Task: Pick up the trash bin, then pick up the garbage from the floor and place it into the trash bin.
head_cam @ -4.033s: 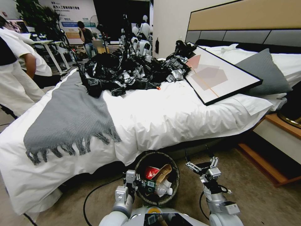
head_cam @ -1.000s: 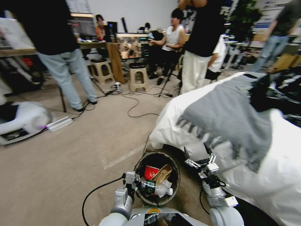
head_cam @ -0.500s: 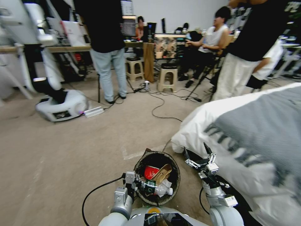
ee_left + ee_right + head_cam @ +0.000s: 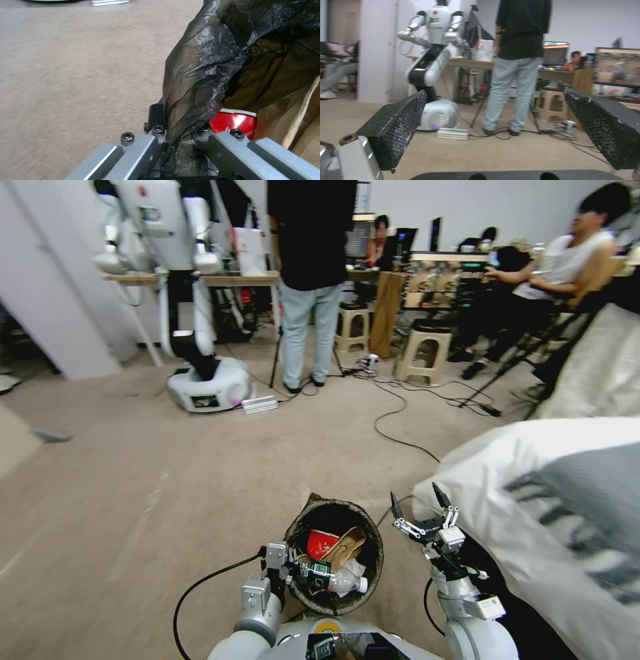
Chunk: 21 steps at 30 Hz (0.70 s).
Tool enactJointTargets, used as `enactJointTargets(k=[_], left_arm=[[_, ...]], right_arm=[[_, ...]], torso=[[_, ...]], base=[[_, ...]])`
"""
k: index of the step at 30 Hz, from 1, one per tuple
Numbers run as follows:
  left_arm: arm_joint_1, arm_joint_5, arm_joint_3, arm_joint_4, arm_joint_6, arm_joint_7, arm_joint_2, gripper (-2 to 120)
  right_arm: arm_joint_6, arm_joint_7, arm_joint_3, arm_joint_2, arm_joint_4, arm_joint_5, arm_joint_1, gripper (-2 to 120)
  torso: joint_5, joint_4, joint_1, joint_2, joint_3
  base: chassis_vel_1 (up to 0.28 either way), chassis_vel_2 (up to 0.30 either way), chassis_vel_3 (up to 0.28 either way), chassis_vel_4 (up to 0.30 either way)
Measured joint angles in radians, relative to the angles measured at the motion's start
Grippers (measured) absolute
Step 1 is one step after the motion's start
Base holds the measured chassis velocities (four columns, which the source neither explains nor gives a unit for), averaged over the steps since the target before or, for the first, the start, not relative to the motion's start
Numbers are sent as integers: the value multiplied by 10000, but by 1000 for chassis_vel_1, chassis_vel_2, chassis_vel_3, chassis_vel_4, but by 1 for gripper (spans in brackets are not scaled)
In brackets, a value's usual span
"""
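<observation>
Ahead, another robot [image 4: 193, 313], cables [image 4: 400, 413], left gripper [image 4: 288, 569] pinching trash bin [image 4: 303, 523] rim, right gripper [image 4: 419, 507] spread wide.

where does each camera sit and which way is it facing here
Head view: on the head, looking forward and down at the trash bin; left gripper and right gripper show.
Left wrist view: faces the black bag liner, clamped between its fingers.
Right wrist view: faces the room between open fingers.
Shared: the white robot.
</observation>
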Motion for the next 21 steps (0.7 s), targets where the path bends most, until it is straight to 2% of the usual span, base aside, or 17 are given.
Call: enactJointTargets(k=[7, 17, 21], left_arm=[[-39, -1, -5, 84, -203, 2, -9, 0], [-99, 5, -10, 148, -352, 9, -31, 0], [-349, -194, -287, 151, -338, 13, -98, 0]], right_arm=[[51, -105, -45, 50, -90, -16, -6, 100], [70, -150, -54, 78, -95, -9, 13, 100], [155, -154, 3, 100, -161, -13, 4, 100]], torso=[[0, 1, 0, 0, 0], [0, -2, 0, 0, 0], [1, -1, 1, 0, 0]], base=[[109, 103, 105, 108], [5, 7, 11, 3], [0, 0, 0, 0]])
